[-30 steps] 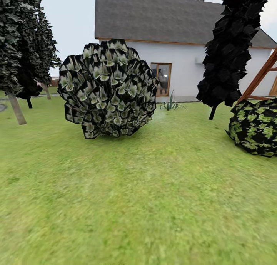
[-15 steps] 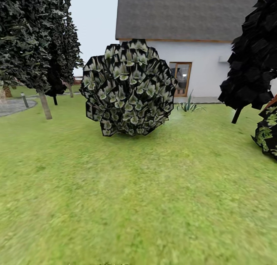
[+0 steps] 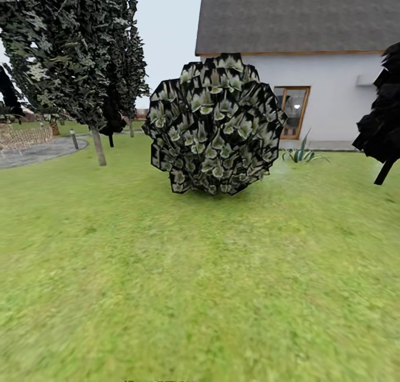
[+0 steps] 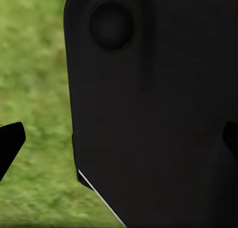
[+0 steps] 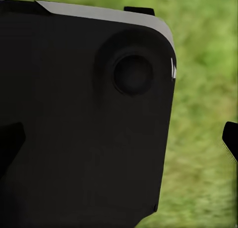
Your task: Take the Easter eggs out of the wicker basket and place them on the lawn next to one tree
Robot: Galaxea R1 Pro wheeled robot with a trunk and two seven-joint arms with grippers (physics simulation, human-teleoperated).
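Observation:
The lawn (image 3: 200,271) spreads wide in front of me in the head view. A tree (image 3: 99,146) with a pale leaning trunk and dark foliage flecked pale green stands at the back left. The Easter eggs and the wicker basket are out of view. In the left wrist view my left gripper (image 4: 119,143) is open, its dark fingertips (image 4: 10,146) far apart over grass, with a black part of the robot behind them. My right gripper (image 5: 119,143) is open in the same way, with nothing between its fingertips (image 5: 230,141).
A big round leafy bush (image 3: 215,125) stands straight ahead on the grass. Behind it is the white house (image 3: 328,99) with a window. A thin black-trunked tree (image 3: 384,127) is at the right edge. A grey paved patch (image 3: 39,151) with a tan lattice shape lies far left.
The camera has swung to the left: bush, house and black tree have slid right in the picture, and the pale-trunked tree and the paved patch have come further in at the left.

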